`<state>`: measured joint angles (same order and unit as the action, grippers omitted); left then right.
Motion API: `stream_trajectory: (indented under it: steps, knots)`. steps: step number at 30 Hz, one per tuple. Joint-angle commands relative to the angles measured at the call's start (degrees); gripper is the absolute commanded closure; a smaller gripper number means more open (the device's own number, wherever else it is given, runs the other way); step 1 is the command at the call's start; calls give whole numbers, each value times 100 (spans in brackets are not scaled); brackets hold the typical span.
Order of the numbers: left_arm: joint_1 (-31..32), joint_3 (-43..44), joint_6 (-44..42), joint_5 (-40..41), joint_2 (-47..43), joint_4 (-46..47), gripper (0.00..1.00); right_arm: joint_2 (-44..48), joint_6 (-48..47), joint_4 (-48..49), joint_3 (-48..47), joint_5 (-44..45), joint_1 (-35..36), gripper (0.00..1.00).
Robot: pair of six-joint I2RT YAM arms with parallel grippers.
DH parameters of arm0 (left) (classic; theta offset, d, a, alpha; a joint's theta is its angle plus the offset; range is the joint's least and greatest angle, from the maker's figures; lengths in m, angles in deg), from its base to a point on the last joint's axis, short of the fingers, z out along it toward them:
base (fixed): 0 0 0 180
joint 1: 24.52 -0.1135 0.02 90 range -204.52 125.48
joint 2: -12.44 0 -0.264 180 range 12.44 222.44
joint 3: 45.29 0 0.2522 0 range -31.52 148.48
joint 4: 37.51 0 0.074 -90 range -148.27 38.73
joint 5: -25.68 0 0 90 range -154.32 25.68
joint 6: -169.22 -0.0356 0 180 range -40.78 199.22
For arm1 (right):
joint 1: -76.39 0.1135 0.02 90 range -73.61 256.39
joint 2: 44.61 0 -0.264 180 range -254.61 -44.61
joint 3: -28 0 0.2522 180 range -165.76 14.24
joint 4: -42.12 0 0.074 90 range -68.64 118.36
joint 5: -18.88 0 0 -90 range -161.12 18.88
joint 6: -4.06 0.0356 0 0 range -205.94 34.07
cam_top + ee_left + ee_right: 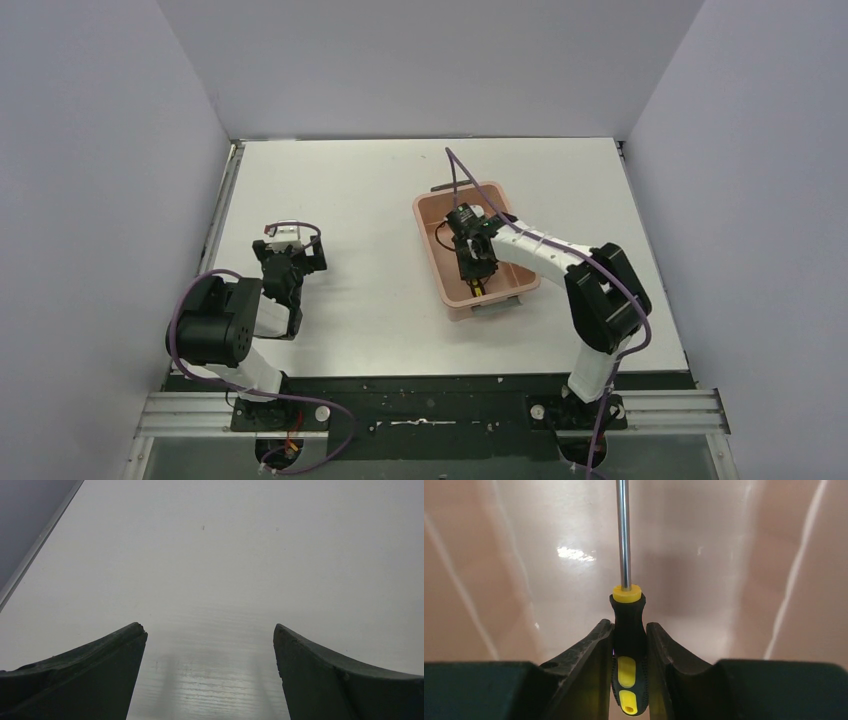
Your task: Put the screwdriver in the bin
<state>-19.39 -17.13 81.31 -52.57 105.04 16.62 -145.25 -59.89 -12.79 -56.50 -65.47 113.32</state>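
Right arm (548,256) is reaching into the bin (428,212), and the right jaws are clamped shut on the black-and-yellow handle of the screwdriver (628,640), with the shaft pointing straight ahead of them. In the right wrist view I see pink floor and walls on every side, so the tool is inside the bin's outline and looks low. I can't tell whether it touches the bottom. Left arm (240,325) sits well apart on the left side of the bench (360,190). The left jaws are spread wide over bare bench and hold nothing. Progress as I judge it: the pickup and the carry to the bin look done, and the release is not. What's left is letting go of the handle and lifting the right arm clear of the rim. I'd mark the task nearly finished but not complete.
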Motion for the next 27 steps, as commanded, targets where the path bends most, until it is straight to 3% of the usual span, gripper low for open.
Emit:
stream_trajectory:
  steps: [1,6,18,19,21,27]
  knots:
    - [-29,10,-55,-59,-40,151,3,-157,177,732,107,299,46,76]
    - [-31,11,-54,-59,-40,145,3,-128,182,645,-51,374,44,54]
    - [-34,11,-51,-54,-38,147,3,809,-160,-211,-1140,915,139,44]
    - [-31,11,-51,-58,-34,147,3,926,-264,-187,-1230,962,139,34]
    - [-29,11,-57,-59,-39,147,3,1161,-524,-56,-1317,994,127,2]
    - [-29,11,-51,-59,-36,149,3,1720,-1074,34,-1683,1443,-117,0]
